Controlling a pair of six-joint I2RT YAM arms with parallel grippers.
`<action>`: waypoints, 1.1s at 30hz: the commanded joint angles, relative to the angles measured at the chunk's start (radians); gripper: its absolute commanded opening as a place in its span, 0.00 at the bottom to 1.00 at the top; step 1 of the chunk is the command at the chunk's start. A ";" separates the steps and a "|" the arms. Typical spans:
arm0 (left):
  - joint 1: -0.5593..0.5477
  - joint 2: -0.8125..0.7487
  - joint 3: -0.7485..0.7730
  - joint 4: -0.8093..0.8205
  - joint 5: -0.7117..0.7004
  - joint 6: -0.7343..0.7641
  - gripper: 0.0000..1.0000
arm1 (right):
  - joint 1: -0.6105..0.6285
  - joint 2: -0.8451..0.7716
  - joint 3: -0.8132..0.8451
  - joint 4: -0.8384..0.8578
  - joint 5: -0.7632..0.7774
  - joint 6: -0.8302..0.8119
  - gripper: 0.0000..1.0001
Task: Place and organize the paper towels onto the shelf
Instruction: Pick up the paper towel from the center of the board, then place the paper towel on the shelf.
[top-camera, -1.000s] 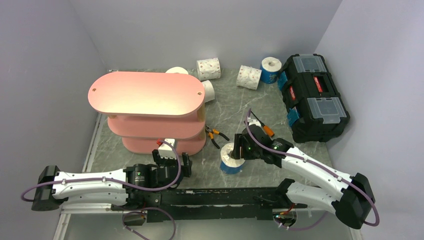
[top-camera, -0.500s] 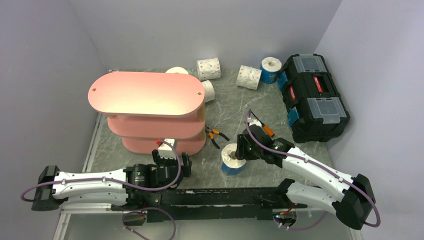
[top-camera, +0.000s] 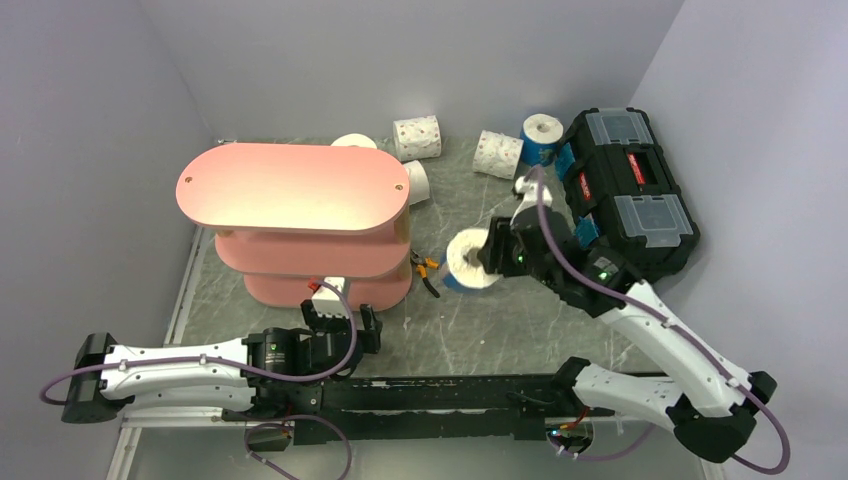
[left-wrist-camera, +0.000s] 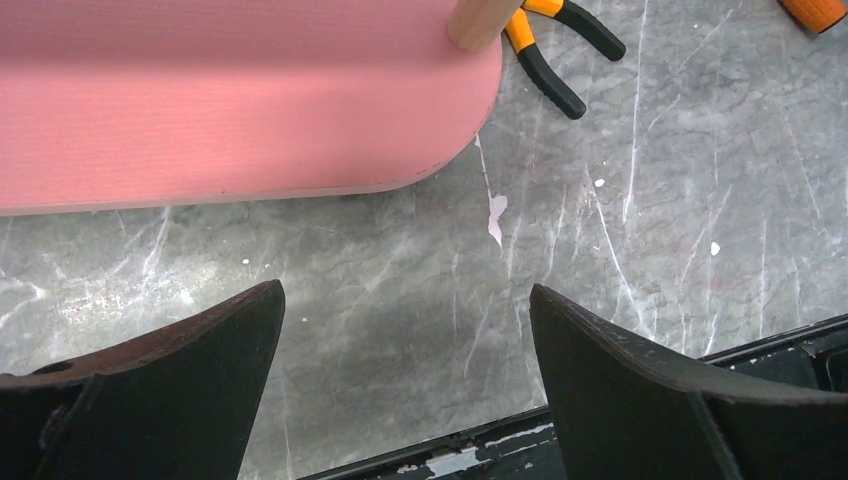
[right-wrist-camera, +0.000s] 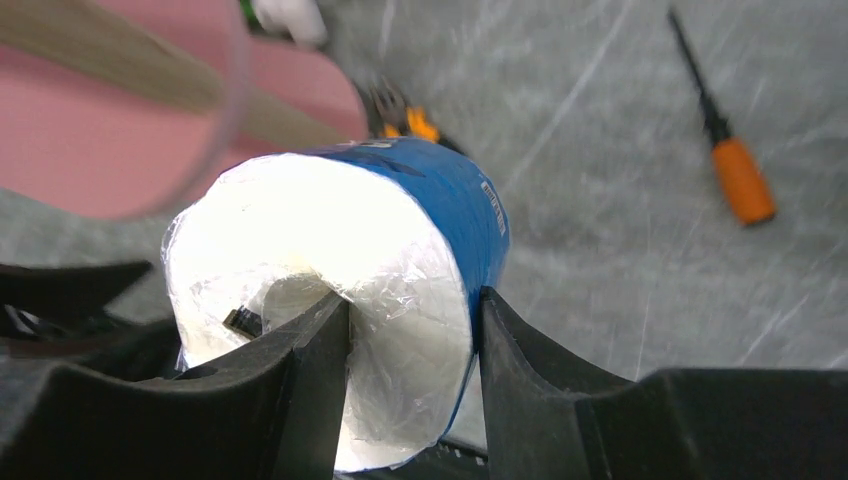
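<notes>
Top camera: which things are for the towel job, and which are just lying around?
Job: shelf, held blue roll, right gripper, back blue roll, speckled rolls, white rolls.
Lying about: toolbox, pliers, screwdriver.

left arm (top-camera: 170, 362) and right arm (top-camera: 668, 338) both had white shells with black joints, purple cables (top-camera: 44, 390) looping along them, plus chunky black wedge-shaped fingers (left-wrist-camera: 165, 400)

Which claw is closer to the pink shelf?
Left. The left gripper sits just before the bottom board of the shelf; the right gripper, holding a blue-wrapped roll, is off to its right.
</notes>
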 joint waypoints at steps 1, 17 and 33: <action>-0.006 -0.011 -0.005 0.004 0.001 -0.017 0.99 | 0.000 0.016 0.236 0.018 0.089 -0.074 0.44; -0.007 -0.002 0.006 -0.016 0.009 -0.026 0.99 | 0.002 0.298 0.895 0.022 -0.017 -0.226 0.45; -0.007 0.057 0.054 -0.055 0.000 -0.029 0.99 | 0.003 0.579 1.312 -0.100 -0.210 -0.238 0.46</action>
